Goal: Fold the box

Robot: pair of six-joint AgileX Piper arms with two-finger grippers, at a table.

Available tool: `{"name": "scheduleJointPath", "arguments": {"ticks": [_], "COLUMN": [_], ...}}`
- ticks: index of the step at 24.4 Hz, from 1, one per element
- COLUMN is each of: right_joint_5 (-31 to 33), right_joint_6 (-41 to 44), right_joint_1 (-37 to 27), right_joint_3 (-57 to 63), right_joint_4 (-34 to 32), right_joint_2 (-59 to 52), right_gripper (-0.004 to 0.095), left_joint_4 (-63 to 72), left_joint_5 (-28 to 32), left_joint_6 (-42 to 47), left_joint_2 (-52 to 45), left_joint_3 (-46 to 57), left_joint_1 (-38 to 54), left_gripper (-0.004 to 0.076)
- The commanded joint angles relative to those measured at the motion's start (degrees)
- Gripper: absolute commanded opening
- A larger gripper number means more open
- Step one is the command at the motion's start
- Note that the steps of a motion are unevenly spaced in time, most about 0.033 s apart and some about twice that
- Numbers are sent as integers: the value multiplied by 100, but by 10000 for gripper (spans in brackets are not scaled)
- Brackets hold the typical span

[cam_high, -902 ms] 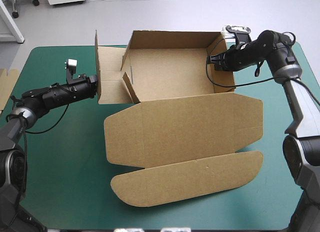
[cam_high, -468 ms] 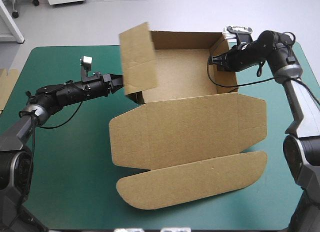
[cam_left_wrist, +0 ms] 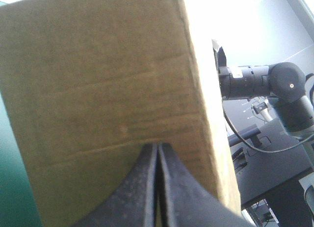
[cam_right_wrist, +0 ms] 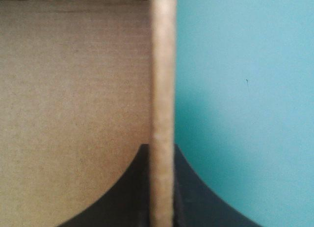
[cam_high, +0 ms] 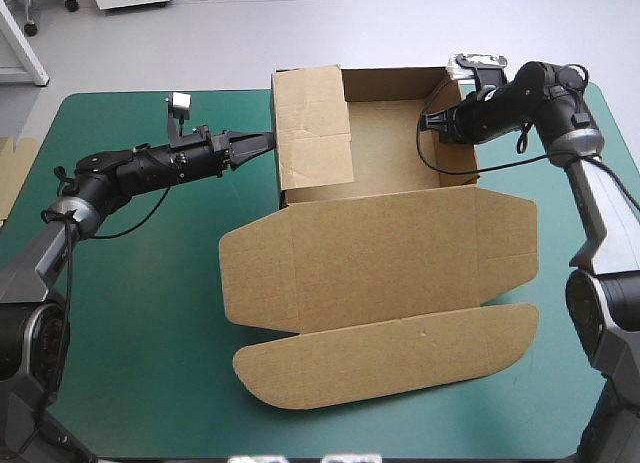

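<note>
The brown box (cam_high: 390, 153) stands as an open tray, with back and right walls up. Its lid (cam_high: 380, 253) lies flat toward the table's front. The left side panel (cam_high: 312, 128) stands upright and leans in over the tray. My left gripper (cam_high: 266, 140) is shut, and its pointed tip presses on that panel's outer face. In the left wrist view the shut tip (cam_left_wrist: 158, 146) touches the panel (cam_left_wrist: 98, 89), with the right arm (cam_left_wrist: 260, 82) beyond. My right gripper (cam_high: 432, 123) is shut on the box's right wall. That wall's edge (cam_right_wrist: 162, 89) runs between the fingers of the right gripper (cam_right_wrist: 161, 147).
An edge of more brown board (cam_high: 12, 173) shows at the table's left edge. Bare teal-green cover (cam_high: 130, 313) lies left of the lid and in front of my left arm. The lid's rounded front flap (cam_high: 390, 358) reaches close to the front edge.
The left side panel, earlier splayed outward, has been swung upright and in over the tray by my left gripper moving right. The box slid slightly right. My right gripper kept its hold.
</note>
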State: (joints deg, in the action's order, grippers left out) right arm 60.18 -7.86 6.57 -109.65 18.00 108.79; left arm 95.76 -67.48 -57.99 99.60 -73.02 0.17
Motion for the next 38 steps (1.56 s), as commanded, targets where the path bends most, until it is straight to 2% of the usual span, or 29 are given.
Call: {"name": "scheduleJointPath", "arguments": {"ticks": [1, 6, 12, 14, 21, 25, 38], "right_joint_5": [-217, -217, -217, -217, -182, -171, -162], "right_joint_6": [55, 55, 55, 76, 76, 85, 98], "right_joint_1": [-4, -4, -4, -4, -4, -4, -4], "right_joint_3": [-185, -185, -185, -185, -185, -185, -185], "right_joint_4": [249, 249, 249, 249, 249, 259, 248], "right_joint_2": [-313, -313, -313, -313, -313, -313, -313], "right_gripper": [-11, -11, -11, -11, -11, -11, -11], "left_joint_4": [682, 682, 772, 798, 485, -635, -914], "left_joint_5": [-596, -709, -709, -709, -689, -474, -349], "left_joint_6": [85, 85, 213, 226, 613, 1091, 1150], "left_joint_2": [-275, -275, -374, -442, -479, -479, -764], "left_joint_3": [-190, -190, -190, -200, -848, -1397, -1725], "left_joint_1": [-45, -45, -82, -120, -133, -192, -127], "left_gripper": [1, 108, 308, 351, 356, 356, 356]}}
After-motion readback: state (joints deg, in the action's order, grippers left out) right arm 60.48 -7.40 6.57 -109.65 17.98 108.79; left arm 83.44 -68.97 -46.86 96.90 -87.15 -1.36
